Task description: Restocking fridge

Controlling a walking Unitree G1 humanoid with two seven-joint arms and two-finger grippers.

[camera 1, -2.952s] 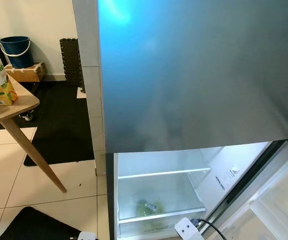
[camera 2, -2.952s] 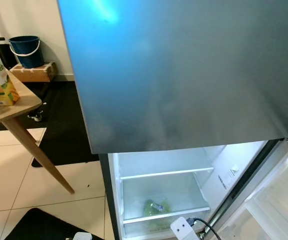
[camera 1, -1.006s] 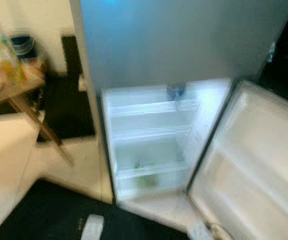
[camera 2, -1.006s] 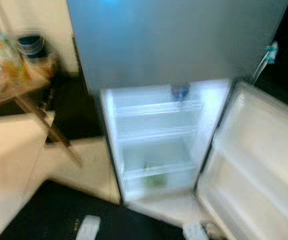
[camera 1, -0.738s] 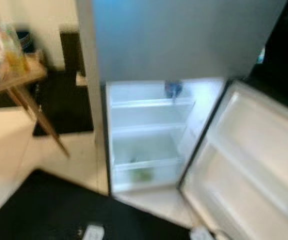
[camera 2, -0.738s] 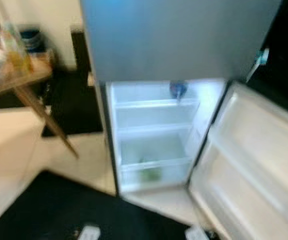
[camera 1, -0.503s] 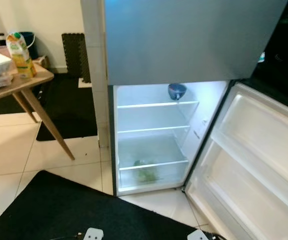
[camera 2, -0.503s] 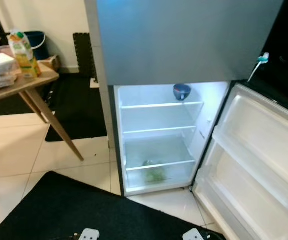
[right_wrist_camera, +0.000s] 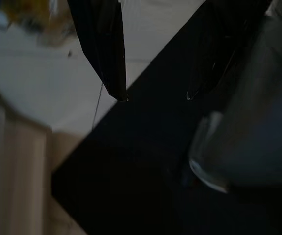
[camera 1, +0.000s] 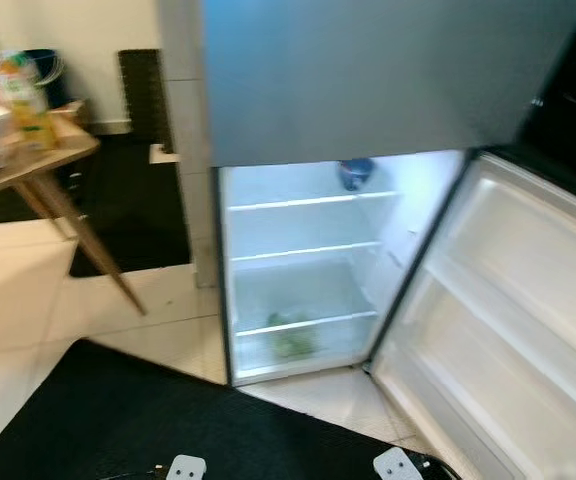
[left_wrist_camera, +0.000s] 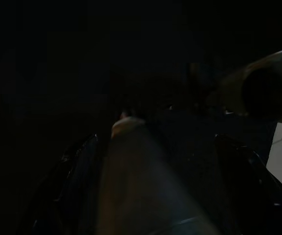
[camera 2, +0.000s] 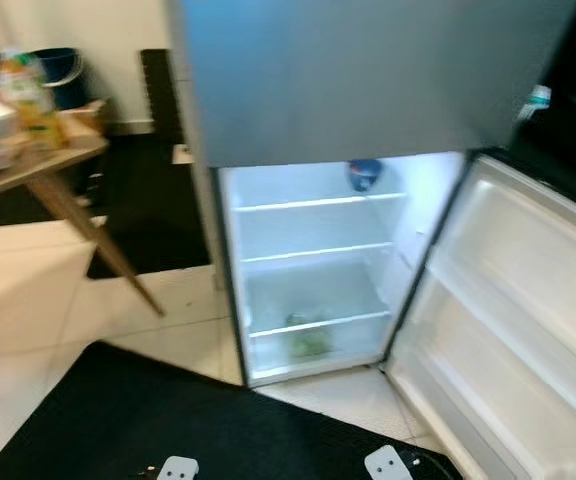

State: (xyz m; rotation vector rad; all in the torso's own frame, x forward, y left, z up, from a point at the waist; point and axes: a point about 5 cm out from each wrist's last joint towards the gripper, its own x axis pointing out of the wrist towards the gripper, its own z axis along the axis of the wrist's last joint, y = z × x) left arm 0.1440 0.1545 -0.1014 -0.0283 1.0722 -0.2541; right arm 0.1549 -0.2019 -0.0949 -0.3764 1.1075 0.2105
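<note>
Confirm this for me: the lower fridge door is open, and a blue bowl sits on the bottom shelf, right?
Not quite. The lower fridge door is open, but the blue bowl sits on the top shelf, as the left eye view shows. Something green, too blurred to identify, sits near the bottom.

Right gripper [right_wrist_camera: 153,95]: two long black tapered fingers [right_wrist_camera: 104,49] w/ glossy sheen (left wrist cam v. dark).

The right gripper [right_wrist_camera: 155,95] hangs over the floor, its two black fingers [right_wrist_camera: 102,44] spread with a gap between the tips. Below them a black mat [right_wrist_camera: 151,171] meets pale tiles [right_wrist_camera: 58,93] along a slanting edge. A blurred grey shape [right_wrist_camera: 248,142] sits beside the fingers.
</note>
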